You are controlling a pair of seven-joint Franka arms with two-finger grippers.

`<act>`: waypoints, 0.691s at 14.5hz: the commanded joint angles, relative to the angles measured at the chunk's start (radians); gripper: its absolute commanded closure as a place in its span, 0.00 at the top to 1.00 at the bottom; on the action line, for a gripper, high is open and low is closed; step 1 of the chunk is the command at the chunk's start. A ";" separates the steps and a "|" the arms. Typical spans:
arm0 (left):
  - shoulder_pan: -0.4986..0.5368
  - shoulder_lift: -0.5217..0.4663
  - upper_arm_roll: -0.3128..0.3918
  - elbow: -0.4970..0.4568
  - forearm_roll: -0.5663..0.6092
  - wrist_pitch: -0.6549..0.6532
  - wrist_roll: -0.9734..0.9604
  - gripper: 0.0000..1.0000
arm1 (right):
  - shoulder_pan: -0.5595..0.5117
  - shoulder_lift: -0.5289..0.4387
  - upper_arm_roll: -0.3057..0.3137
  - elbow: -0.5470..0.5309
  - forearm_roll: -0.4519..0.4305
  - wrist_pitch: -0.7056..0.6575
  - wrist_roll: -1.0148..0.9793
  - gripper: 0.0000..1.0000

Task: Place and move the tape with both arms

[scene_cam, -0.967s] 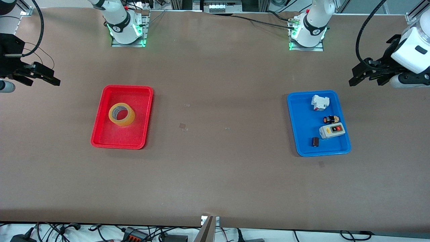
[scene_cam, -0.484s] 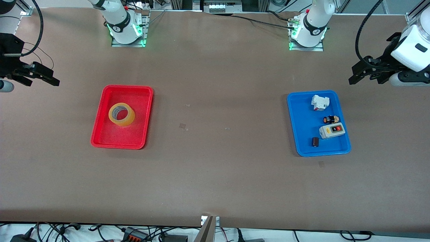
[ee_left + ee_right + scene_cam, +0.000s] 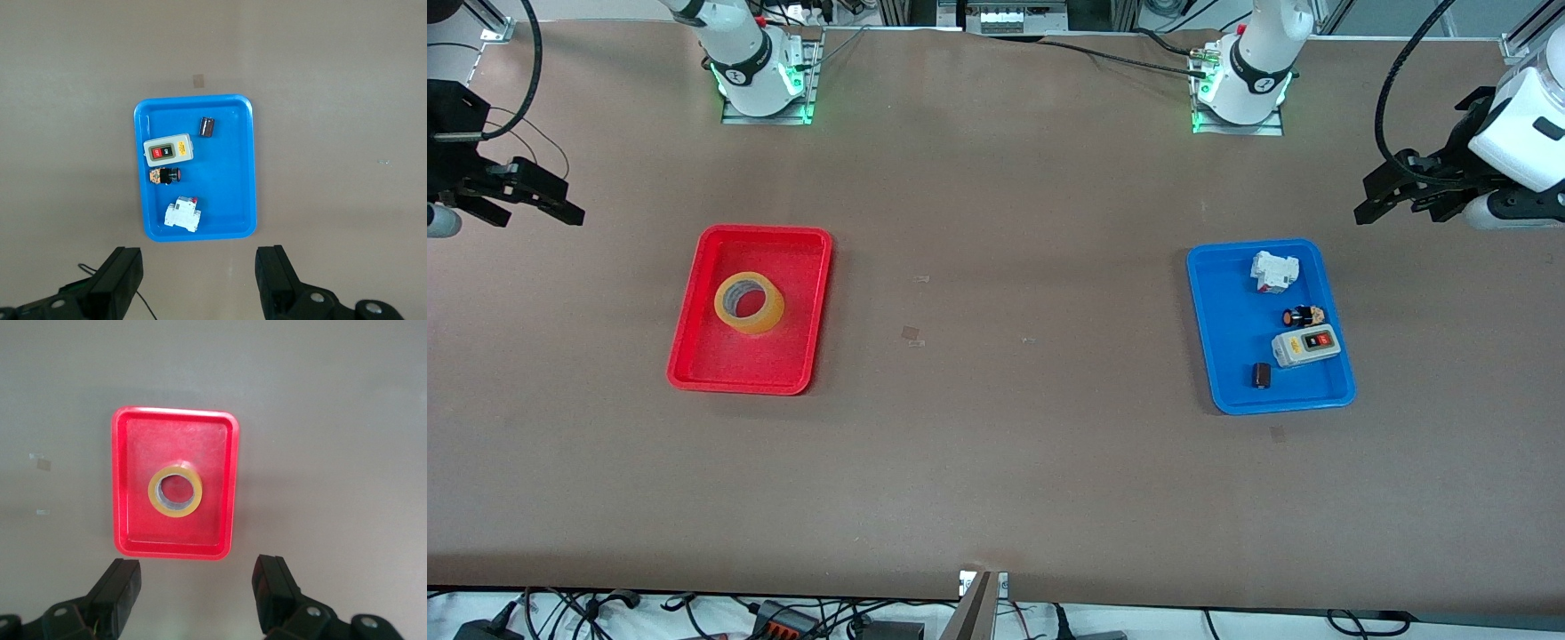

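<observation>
The tape (image 3: 749, 303) lies flat in the red tray (image 3: 694, 356), a little toward the end of the tray that is farther from the front camera; its hole faces up; the red tray sits toward the right arm's end of the table (image 3: 996, 462); the right gripper (image 3: 551, 209) hangs in the air over the bare table past that end of the red tray, well apart from the tape; its two fingers stand wide open and hold nothing; in the right wrist view the tape (image 3: 175, 492) shows in the middle of the red tray (image 3: 127, 520), with the open right gripper (image 3: 197, 590) up above it; the left gripper (image 3: 1383, 206) hangs over the table near the blue tray (image 3: 1218, 373), at the left arm's end; its fingers are wide open too and hold nothing; the blue tray holds a white switch block (image 3: 1273, 271), a grey button box (image 3: 1305, 346), a small black and orange part (image 3: 1303, 316) and a small black cylinder (image 3: 1261, 375); the tape is well apart from the left gripper.
</observation>
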State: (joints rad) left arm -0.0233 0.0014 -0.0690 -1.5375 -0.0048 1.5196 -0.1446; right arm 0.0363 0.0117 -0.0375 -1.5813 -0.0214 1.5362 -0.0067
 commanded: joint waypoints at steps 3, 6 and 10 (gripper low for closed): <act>-0.018 0.009 0.012 0.020 0.016 -0.021 0.014 1.00 | -0.028 -0.047 0.071 0.000 -0.015 -0.062 0.070 0.98; -0.020 0.009 0.012 0.022 0.016 -0.019 0.014 1.00 | -0.038 -0.053 0.079 -0.012 -0.017 -0.065 0.073 0.98; -0.023 0.008 0.012 0.020 0.016 -0.021 0.014 1.00 | -0.038 -0.047 0.077 -0.014 -0.032 -0.059 0.074 0.98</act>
